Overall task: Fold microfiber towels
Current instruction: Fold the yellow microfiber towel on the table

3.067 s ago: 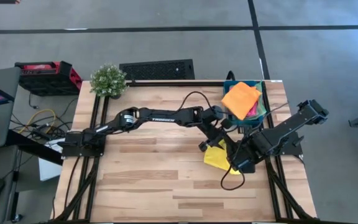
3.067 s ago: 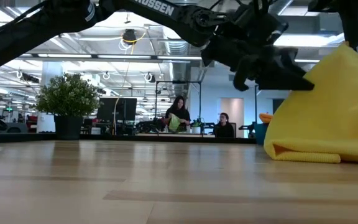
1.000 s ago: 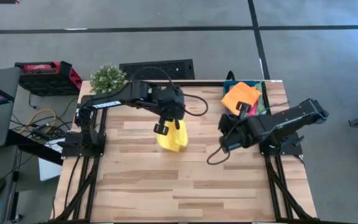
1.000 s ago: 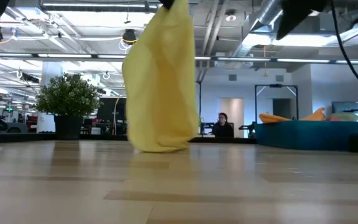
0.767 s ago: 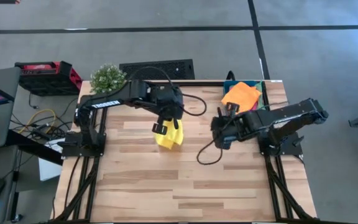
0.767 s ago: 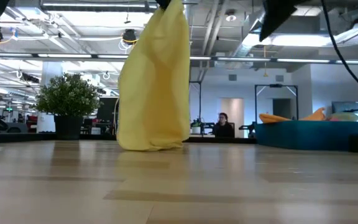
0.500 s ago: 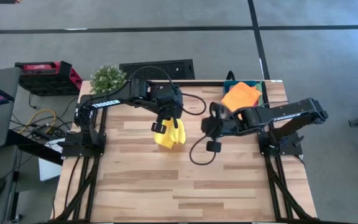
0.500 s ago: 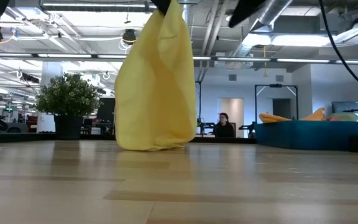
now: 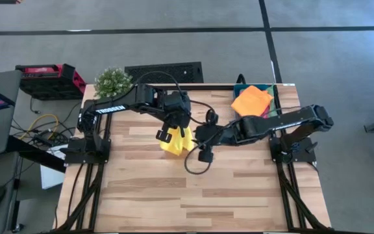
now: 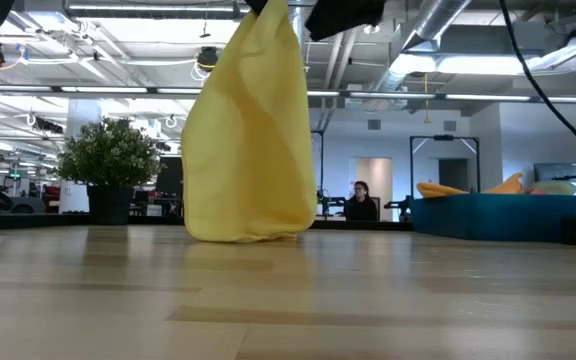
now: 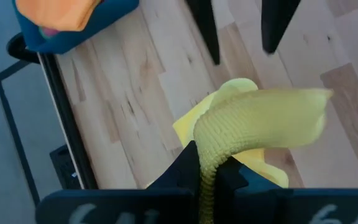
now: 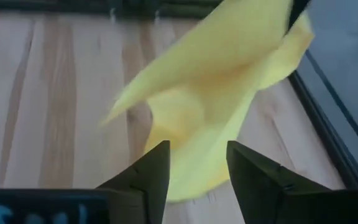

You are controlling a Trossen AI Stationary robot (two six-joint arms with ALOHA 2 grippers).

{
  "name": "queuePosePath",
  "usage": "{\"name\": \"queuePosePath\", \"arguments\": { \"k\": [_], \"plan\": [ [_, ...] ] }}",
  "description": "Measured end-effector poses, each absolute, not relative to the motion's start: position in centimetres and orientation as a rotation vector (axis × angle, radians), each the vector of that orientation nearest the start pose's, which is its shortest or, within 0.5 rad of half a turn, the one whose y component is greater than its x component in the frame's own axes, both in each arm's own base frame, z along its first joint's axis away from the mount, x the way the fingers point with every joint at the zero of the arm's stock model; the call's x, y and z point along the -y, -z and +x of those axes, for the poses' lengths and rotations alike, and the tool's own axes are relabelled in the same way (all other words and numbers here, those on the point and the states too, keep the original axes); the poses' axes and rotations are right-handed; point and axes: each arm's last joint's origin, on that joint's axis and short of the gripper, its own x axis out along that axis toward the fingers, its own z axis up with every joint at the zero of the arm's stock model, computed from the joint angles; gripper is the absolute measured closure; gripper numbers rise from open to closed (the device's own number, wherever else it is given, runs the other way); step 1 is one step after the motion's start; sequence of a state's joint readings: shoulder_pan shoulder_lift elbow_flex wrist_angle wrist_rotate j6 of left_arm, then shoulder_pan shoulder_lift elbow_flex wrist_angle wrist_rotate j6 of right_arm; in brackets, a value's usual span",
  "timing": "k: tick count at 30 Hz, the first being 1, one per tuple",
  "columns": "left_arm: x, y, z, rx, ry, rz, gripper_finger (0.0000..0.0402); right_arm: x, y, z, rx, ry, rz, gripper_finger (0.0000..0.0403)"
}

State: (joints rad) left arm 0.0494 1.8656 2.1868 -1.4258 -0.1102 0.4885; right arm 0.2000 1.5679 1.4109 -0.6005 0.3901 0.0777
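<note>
A yellow microfiber towel (image 9: 176,142) hangs bunched from my left gripper (image 9: 173,129) over the middle of the table. Its lower end (image 10: 248,232) rests on the wood. My right gripper (image 9: 200,138) stands just to the towel's right with its fingers open. In the right wrist view the towel (image 12: 210,93) fills the space ahead of my right gripper (image 12: 197,167), apart from the fingers. An orange towel (image 9: 252,101) lies on top of a pink one in the teal bin (image 9: 271,114). My left gripper pinches the yellow towel's bunched upper end (image 11: 211,152) between its two fingers, coming from above and pointing down. Several gathered layers bulge out past the fingers. The towel hangs below the grip, slack, with its bottom end touching the table.
The teal bin sits at the table's far right corner. A potted plant (image 9: 113,83) stands at the far left corner. A black cable (image 9: 197,166) loops off my right arm onto the table. The near half of the table (image 9: 193,201) is bare wood.
My right gripper has swung from near the bin toward the table's left and now stands beside the hanging yellow towel. My left gripper has closed on the towel and drawn it up and toward the table's left, its lower end staying on the table.
</note>
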Motion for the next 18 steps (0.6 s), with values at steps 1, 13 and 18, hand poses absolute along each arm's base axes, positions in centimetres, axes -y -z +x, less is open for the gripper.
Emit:
{"name": "queuePosePath", "arguments": {
  "k": [1,13,18],
  "plan": [
    [-2.1,-40.4,35.3,-1.119,0.129,0.470,0.0401,-5.6,-32.4,33.7,-0.702,0.213,-0.137,0.0220],
    [-2.1,-40.4,35.3,-1.119,0.158,0.516,0.0401,-5.9,-30.4,35.6,-0.625,0.225,-0.130,0.0231],
    [-2.1,-40.4,35.3,-1.118,0.171,0.538,0.0401,-5.9,-30.0,36.3,-0.582,0.239,-0.144,0.0231]
  ]
}}
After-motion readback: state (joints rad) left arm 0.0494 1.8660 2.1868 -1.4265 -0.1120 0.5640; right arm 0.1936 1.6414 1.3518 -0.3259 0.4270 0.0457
